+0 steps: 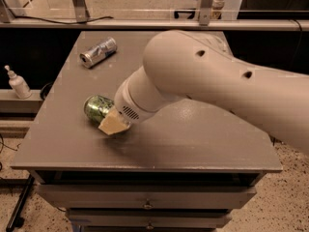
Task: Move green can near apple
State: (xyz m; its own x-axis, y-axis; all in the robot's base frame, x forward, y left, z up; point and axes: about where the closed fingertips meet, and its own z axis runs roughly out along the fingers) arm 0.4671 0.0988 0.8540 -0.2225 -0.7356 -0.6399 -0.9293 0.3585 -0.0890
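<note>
The green can [98, 108] lies on its side on the left part of the grey table [203, 144], its shiny end facing left. My gripper [114, 124] is low over the table, right against the can's right side, with its tan tip just in front of the can. My big cream arm [217, 81] reaches in from the right and hides the middle and right of the table. The apple is not in view.
A silver-grey can [98, 52] lies on its side at the table's back left. A white pump bottle [18, 83] stands on a lower shelf left of the table. Drawers [145, 204] sit under the front edge. A metal rail [145, 25] runs behind.
</note>
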